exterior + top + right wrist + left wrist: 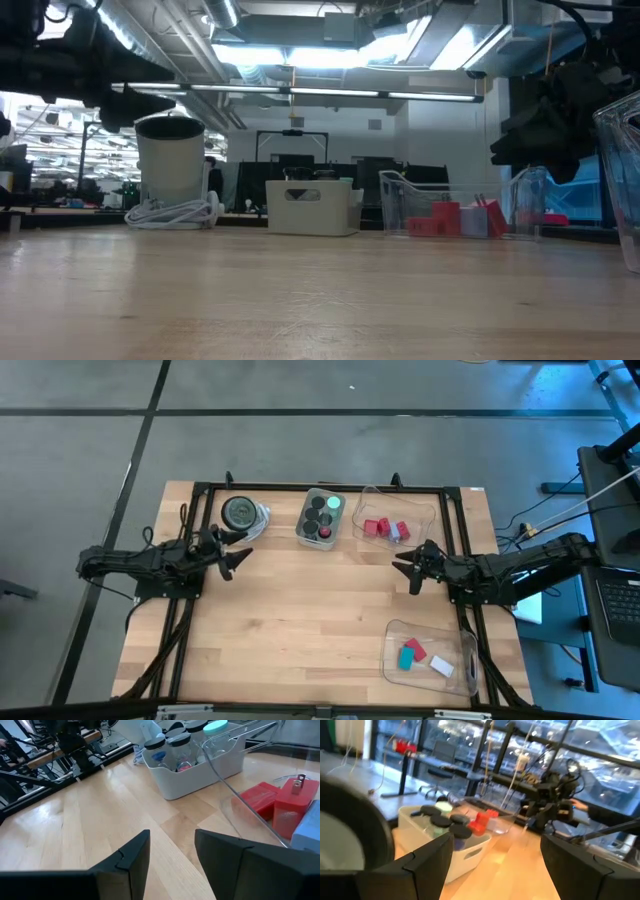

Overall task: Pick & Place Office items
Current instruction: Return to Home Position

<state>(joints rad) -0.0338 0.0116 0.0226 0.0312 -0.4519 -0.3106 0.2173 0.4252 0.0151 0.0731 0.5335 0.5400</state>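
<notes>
Step in hand: this looks like the return to the rest pose. Both arms are lying low along the sides of the wooden worktop (320, 610), and no loose piece is showing on the bare wood, so the sorting appears finished.

Left tool: the left tool (232, 557) is hovering above the worktop near the tall round pale container (240, 512). Its fingers are standing wide apart and holding nothing.

Right tool: the right tool (411, 568) is hanging just short of the upper clear plastic tray (428, 500). Its fingers are parted and gripping nothing.

Office items: the red blocks (385, 528) are lying in the upper tray. The short dark cylinders (315, 512), a bright green cylinder (334, 503) and a small red piece (325, 532) are sitting in the pale grey bin (303, 525). A teal block (406, 658), a single red block (415, 650) and a white block (441, 667) are resting in the lower clear plastic tray (392, 635).

Next move: it is probably calling for each arm to fold back towards its own base with its tool empty. The right arm is needing the most care, since the upper tray's thin clear wall is standing close to its fingers.
</notes>
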